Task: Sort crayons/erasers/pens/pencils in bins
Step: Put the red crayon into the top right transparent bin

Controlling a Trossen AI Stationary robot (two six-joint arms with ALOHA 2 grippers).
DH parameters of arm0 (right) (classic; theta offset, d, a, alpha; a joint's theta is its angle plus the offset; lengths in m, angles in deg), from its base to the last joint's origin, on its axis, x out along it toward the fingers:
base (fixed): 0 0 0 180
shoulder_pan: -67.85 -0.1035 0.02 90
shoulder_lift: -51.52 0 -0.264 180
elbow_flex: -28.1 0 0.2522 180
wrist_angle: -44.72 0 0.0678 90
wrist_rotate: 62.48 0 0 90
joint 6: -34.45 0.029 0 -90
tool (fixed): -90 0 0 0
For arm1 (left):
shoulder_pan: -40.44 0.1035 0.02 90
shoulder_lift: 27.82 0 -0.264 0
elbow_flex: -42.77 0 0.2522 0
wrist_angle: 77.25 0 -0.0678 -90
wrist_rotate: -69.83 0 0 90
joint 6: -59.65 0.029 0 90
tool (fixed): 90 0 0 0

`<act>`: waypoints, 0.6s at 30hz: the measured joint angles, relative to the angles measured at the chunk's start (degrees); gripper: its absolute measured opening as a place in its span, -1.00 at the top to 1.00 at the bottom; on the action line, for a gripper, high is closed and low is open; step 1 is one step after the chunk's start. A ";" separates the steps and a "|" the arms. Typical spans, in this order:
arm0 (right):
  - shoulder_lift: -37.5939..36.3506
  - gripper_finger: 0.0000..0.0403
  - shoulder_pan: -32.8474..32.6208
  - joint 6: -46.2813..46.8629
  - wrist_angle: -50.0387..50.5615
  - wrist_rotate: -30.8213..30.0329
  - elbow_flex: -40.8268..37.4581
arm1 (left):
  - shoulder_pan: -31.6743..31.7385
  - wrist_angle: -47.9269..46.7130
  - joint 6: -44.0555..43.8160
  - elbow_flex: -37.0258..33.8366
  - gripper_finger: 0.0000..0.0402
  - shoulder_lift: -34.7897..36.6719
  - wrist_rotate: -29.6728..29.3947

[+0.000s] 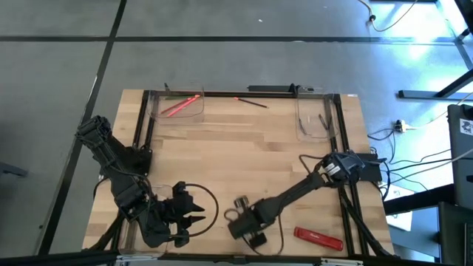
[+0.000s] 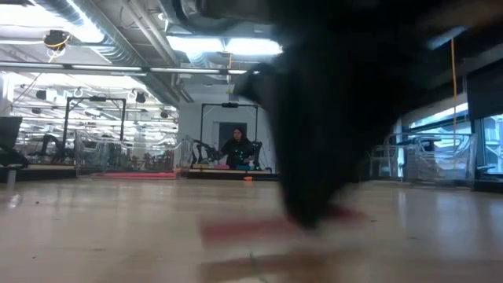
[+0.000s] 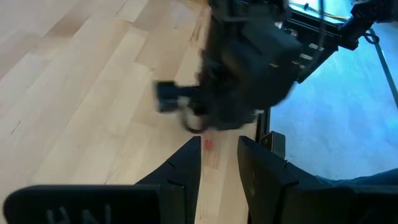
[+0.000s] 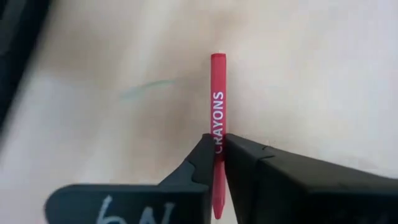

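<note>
My right gripper (image 1: 247,227) is near the table's front edge, shut on a red crayon (image 4: 217,99) printed "CRAYONS". A bit of that red also shows under it in the left wrist view (image 3: 207,144). My left gripper (image 1: 198,213) is open and empty at the front left, its fingers pointing toward the right gripper. One clear bin (image 1: 179,106) at the far left holds red crayons. Another clear bin (image 1: 316,122) at the far right holds a dark pencil. A pencil lies on the wood between the two bins. My right gripper pinches the crayon between its two fingers, on its long sides (image 4: 217,138), past the middle toward one end. The fingers point down at the table. The crayon runs through the gap, one end sticking out beyond the fingertips. I cannot tell whether it is clear of the table.
A wide flat red bar (image 1: 318,238) lies at the front right, close to the right arm. A black frame (image 1: 244,94) runs along the table's far edge. A person (image 2: 236,147) sits far behind the table. Bare wood lies across the table's middle.
</note>
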 joint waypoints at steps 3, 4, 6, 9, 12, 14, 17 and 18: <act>-2.61 0.87 1.10 1.02 2.73 -5.26 0.13 | 0.00 0.04 0.00 0.00 0.52 0.00 -0.01; -3.56 0.87 1.24 1.09 4.66 -6.75 0.19 | 0.00 0.04 0.00 0.00 0.52 0.00 0.01; -5.12 0.88 1.72 2.13 7.72 -8.05 0.24 | 0.00 0.04 0.06 0.00 0.52 0.00 0.01; -7.47 0.87 3.37 2.60 11.14 -8.29 0.22 | 0.00 0.02 0.11 0.00 0.52 0.00 0.02; -10.72 0.86 5.10 2.64 12.44 -10.49 0.35 | 0.00 0.01 0.11 0.00 0.52 0.00 0.02; -12.51 0.86 6.17 3.39 13.04 -12.02 0.37 | 0.00 0.01 0.13 0.00 0.52 0.00 0.02; -15.86 0.86 8.53 4.04 15.34 -14.04 0.35 | 0.00 -0.03 0.13 0.00 0.52 0.00 0.02; -17.34 0.86 9.47 4.11 16.50 -14.97 0.37 | 0.00 -0.05 0.14 0.00 0.52 0.00 0.02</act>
